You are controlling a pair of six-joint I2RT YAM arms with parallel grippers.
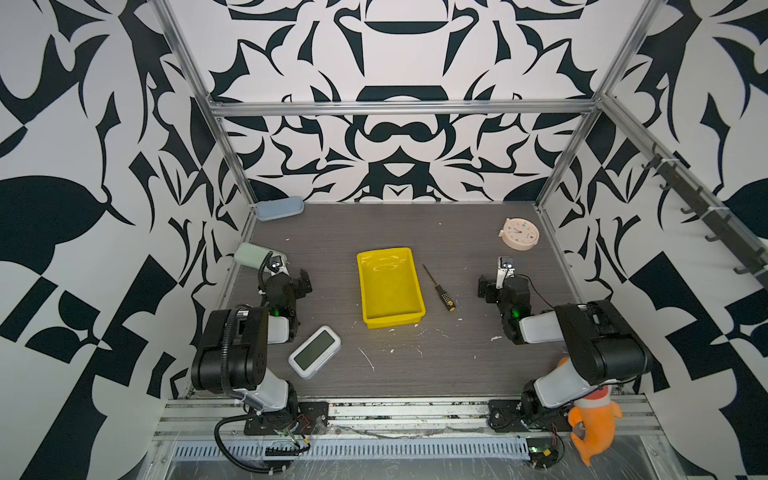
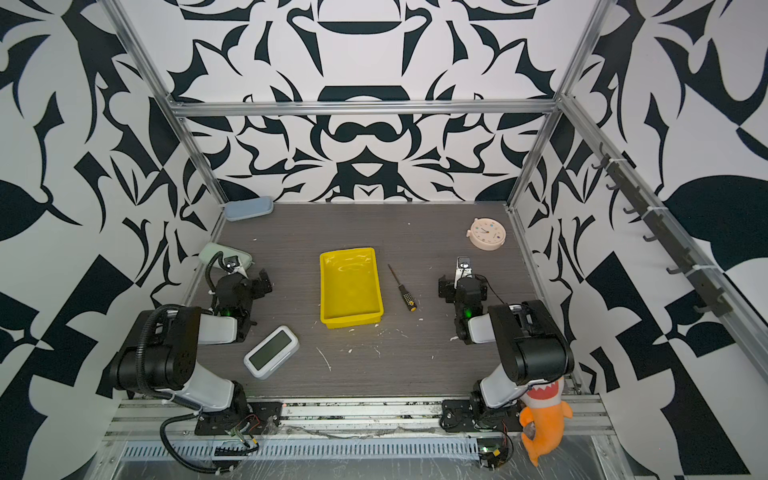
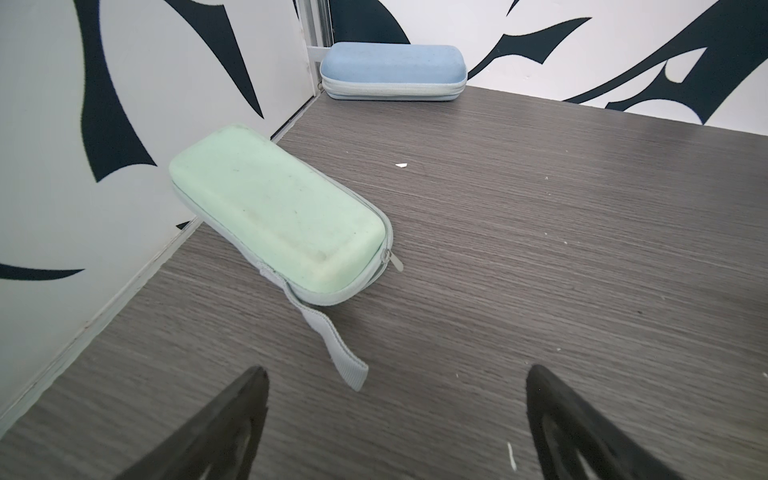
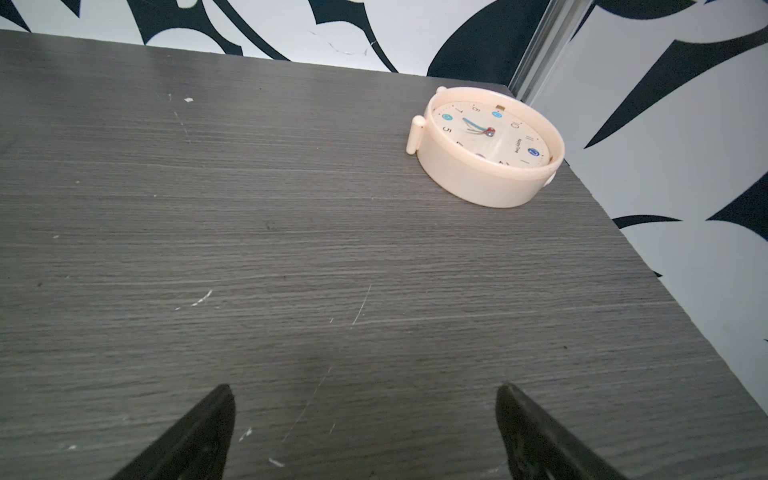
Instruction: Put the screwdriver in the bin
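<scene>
The screwdriver (image 1: 438, 288) (image 2: 402, 289) lies flat on the dark table, just right of the bin, its thin shaft pointing to the back and its yellow-orange cap to the front. The bin (image 1: 388, 291) (image 2: 351, 291), a shallow yellow tray, sits mid-table with nothing in it. My left gripper (image 1: 291, 276) (image 2: 246, 279) (image 3: 397, 370) hovers at the left, open and holding nothing. My right gripper (image 1: 504, 283) (image 2: 463, 283) (image 4: 363, 388) is to the right of the screwdriver, well apart from it, open over bare table. Neither wrist view shows the screwdriver or the bin.
A green zip case (image 1: 251, 254) (image 3: 274, 208) lies by the left wall and a blue case (image 1: 278, 208) (image 3: 392, 68) in the back left corner. A round cream clock (image 1: 519, 233) (image 4: 490, 145) sits back right. A white digital clock (image 1: 314, 351) lies front left. An orange plush (image 1: 590, 419) hangs by the right arm's base.
</scene>
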